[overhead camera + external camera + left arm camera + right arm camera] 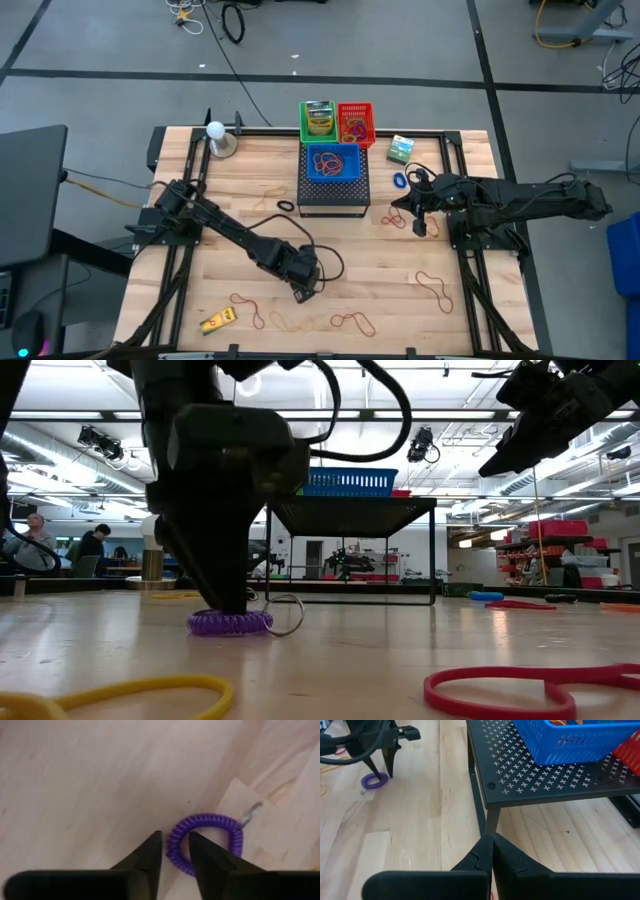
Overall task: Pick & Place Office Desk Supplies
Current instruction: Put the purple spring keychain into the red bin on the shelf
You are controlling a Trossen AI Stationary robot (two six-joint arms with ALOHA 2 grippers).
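A purple coil ring [210, 827] with a small metal loop [286, 614] lies flat on the wood, near the middle of the table's near half. My left gripper [305, 287] points down onto it [229, 622], closing on its wall. My right gripper [419, 222] is shut with nothing showing between its fingers [492, 842]. It hangs above the table, right of the black mesh stand [334, 190]. A red-brown rubber band [396, 218] lies beside it. More bands [352, 322], a yellow item [217, 322], a black ring [287, 206], a blue ring [400, 181] and a green box [401, 150] lie about. My left gripper is closing on the purple ring's coil wall [175, 847] on one side of the ring, with one finger [207, 857] inside the ring and the other [147, 857] outside. The fingers come from above, pointing down. The ring lies flat on the table.
The black mesh stand carries a blue basket [570, 742]. A green basket [318, 120] and a red basket [356, 122] stand behind it. A white ball on a base [216, 134] sits at the far left. Open wood lies between the two arms.
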